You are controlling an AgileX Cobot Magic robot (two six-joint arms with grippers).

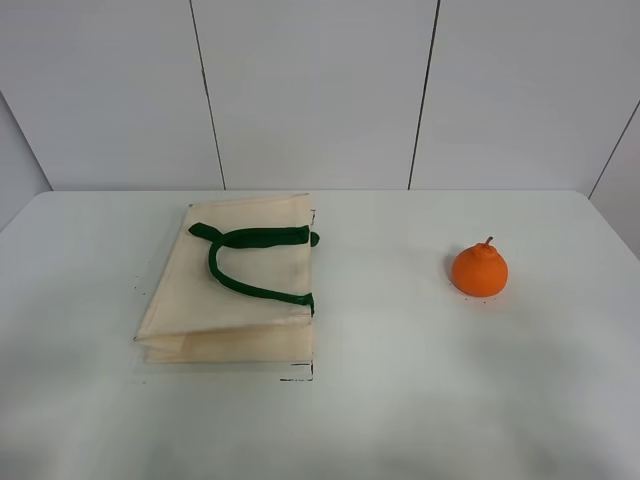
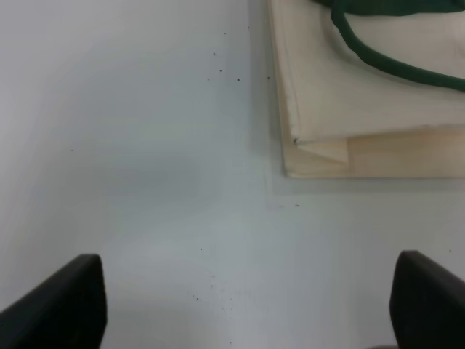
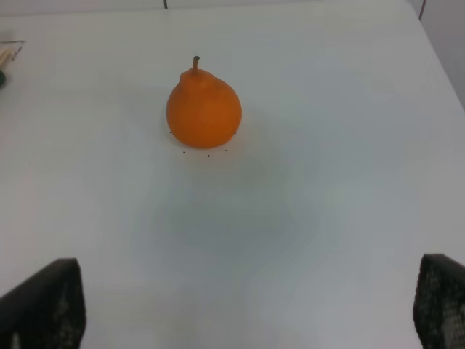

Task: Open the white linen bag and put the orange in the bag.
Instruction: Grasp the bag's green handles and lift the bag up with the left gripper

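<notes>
The white linen bag [image 1: 240, 285] lies flat and closed on the left of the table, its dark green handles [image 1: 250, 255] resting on top. The orange [image 1: 479, 269] stands upright on the right, well apart from the bag. Neither gripper shows in the exterior high view. In the left wrist view my left gripper [image 2: 243, 305] is open and empty above bare table, short of the bag's corner [image 2: 320, 149]. In the right wrist view my right gripper [image 3: 243, 305] is open and empty, with the orange [image 3: 203, 109] some way ahead of it.
The white table [image 1: 400, 400] carries only the bag and the orange. A white panelled wall [image 1: 320, 90] stands behind the far edge. A sliver of the bag's edge [image 3: 9, 52] shows at the side of the right wrist view.
</notes>
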